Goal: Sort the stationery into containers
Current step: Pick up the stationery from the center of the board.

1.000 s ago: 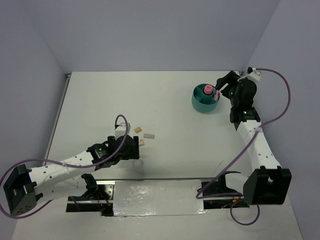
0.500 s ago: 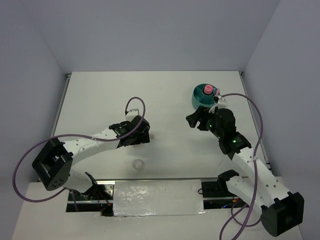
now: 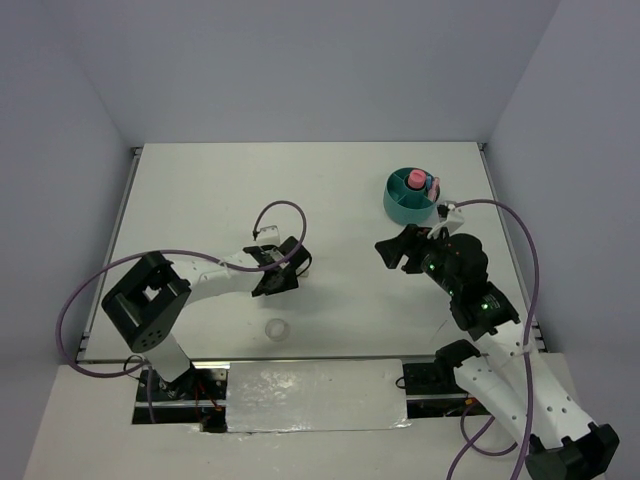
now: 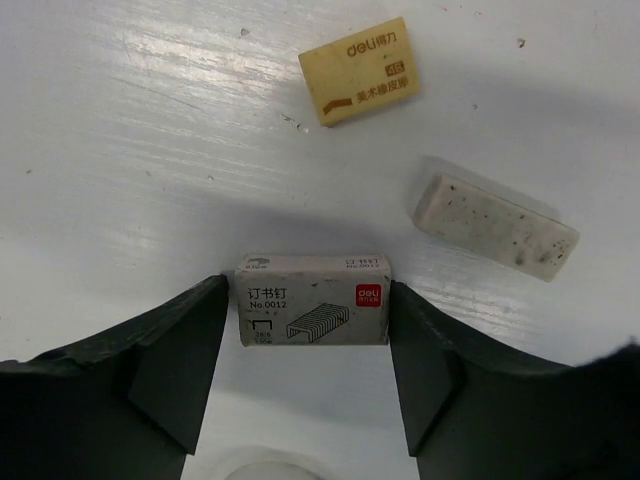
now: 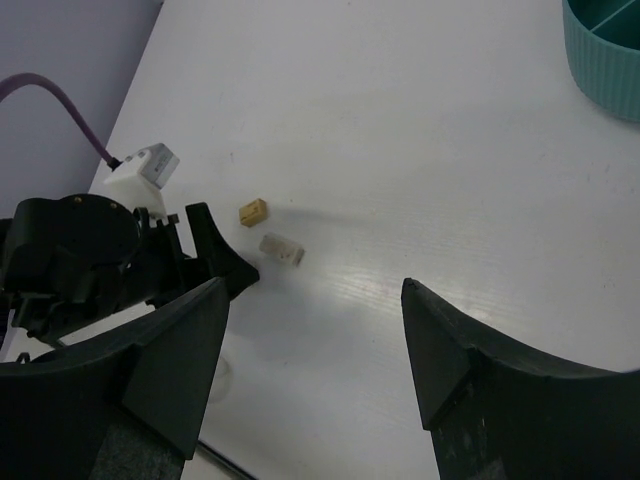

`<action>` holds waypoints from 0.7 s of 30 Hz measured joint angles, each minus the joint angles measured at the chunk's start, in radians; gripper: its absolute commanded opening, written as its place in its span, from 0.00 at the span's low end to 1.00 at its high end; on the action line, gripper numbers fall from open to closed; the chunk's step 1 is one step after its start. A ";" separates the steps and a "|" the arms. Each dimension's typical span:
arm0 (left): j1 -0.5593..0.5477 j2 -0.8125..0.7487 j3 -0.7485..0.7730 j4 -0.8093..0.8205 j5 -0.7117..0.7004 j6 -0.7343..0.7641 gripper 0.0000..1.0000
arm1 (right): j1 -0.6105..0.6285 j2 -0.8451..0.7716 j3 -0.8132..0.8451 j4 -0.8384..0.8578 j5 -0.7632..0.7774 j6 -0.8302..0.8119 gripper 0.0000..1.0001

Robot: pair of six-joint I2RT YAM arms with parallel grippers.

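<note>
The staple box (image 4: 313, 318) lies flat on the surface (image 4: 140, 140), left of centre. Its long axis runs finger to finger of the left tool (image 4: 309, 292), which brackets its short ends; whether it is pinched yet, I cannot tell. A tan eraser (image 4: 360, 70) and a white eraser (image 4: 496, 225) lie just beyond it. The right tool (image 5: 312, 290), spread and empty, is well apart. A second ago it was at the teal organizer (image 3: 410, 200), and the left tool sat nearer, short of the box.

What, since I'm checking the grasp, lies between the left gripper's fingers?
A staple box, flat on the table, filling the gap; the left wrist view shows it. Contact is unclear.
</note>
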 measured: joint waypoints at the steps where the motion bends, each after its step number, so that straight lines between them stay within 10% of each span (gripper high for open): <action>1: 0.000 0.000 0.000 0.003 -0.006 -0.003 0.67 | 0.000 -0.003 -0.002 -0.003 -0.003 0.000 0.77; 15: -0.113 -0.169 -0.087 0.067 -0.029 0.147 0.00 | 0.003 0.106 -0.083 0.089 -0.183 0.060 0.82; 21: -0.245 -0.457 -0.206 0.353 -0.032 0.434 0.00 | 0.043 0.172 -0.065 0.137 -0.248 0.118 0.80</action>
